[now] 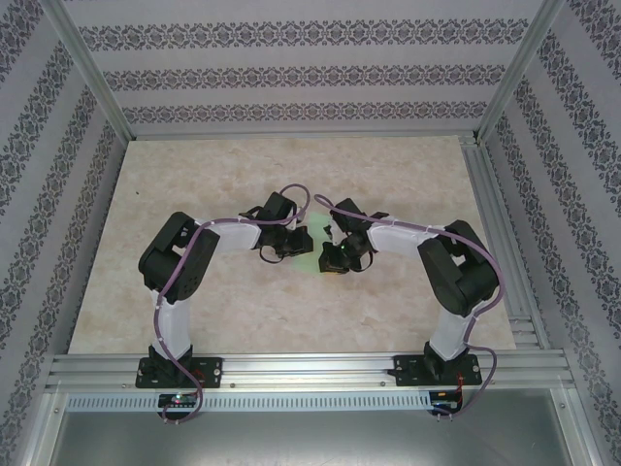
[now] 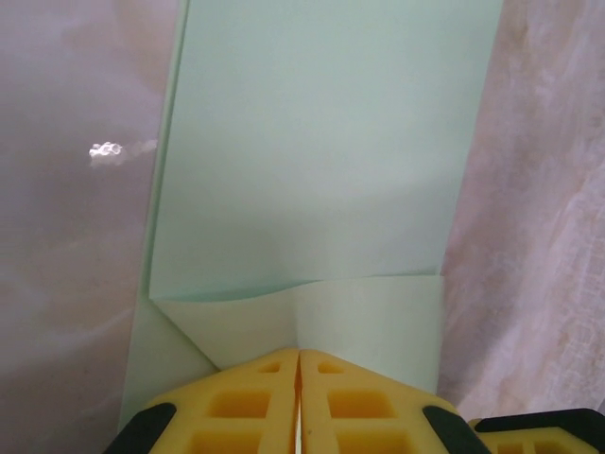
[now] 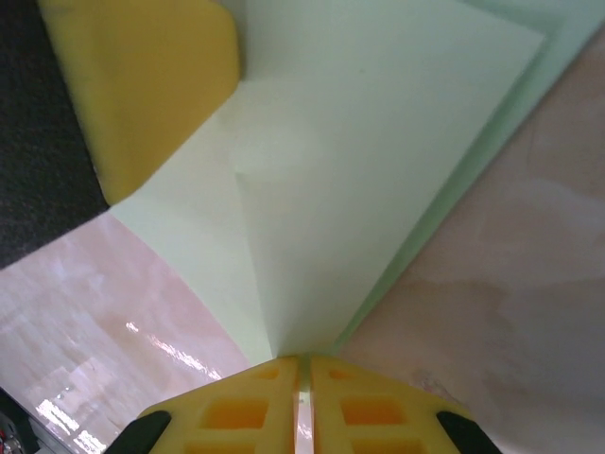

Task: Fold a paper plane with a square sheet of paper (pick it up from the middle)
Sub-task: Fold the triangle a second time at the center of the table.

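Observation:
The square sheet of paper (image 1: pixel 309 260) is pale mint green and partly folded, lying at the middle of the table between both arms. In the left wrist view the sheet (image 2: pixel 321 142) shows a folded flap across its near end, and a short crease runs into my left gripper (image 2: pixel 299 355), which is nearly shut at that flap. My right gripper (image 3: pixel 302 359) is nearly shut on a pointed corner of the sheet (image 3: pixel 378 142), where two creases meet. One left finger (image 3: pixel 142 85) rests on the sheet's near end. The paper plane is still unfinished.
The beige marbled table (image 1: pixel 194 320) has patterned walls on three sides and a metal rail (image 1: pixel 291 369) along the near edge. Both arms bend inward, with the left gripper (image 1: pixel 294 243) and right gripper (image 1: pixel 332 254) almost touching at the centre.

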Controlling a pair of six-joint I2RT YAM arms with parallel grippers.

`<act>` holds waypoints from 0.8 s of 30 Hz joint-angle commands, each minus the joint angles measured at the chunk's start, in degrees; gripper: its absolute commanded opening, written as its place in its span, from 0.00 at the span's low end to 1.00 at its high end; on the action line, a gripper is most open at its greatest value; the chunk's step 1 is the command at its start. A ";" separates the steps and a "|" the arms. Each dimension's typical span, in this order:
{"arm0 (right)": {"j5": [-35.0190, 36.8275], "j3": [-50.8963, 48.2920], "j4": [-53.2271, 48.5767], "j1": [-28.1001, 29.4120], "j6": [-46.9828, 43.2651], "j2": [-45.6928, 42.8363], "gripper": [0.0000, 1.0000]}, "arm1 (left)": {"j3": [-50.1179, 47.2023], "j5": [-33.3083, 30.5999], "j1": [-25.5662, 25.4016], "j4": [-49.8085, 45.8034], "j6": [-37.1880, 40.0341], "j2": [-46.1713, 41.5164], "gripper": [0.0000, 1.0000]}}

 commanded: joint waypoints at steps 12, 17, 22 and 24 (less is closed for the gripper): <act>3.80 -2.19 -1.37 -0.47 -1.16 -7.90 0.20 | 0.26 -1.83 0.28 -1.72 0.05 1.20 0.10; 1.23 0.54 1.60 0.22 -0.73 -4.77 0.18 | 0.11 -1.85 0.28 -1.57 -0.07 1.10 0.10; 0.17 3.72 4.32 0.90 -0.33 -0.06 0.15 | -0.31 -1.82 0.28 -1.23 -0.27 1.14 0.10; -0.06 4.81 5.28 0.88 -0.05 1.77 0.14 | -0.35 -1.88 0.25 -1.20 -0.45 1.10 0.10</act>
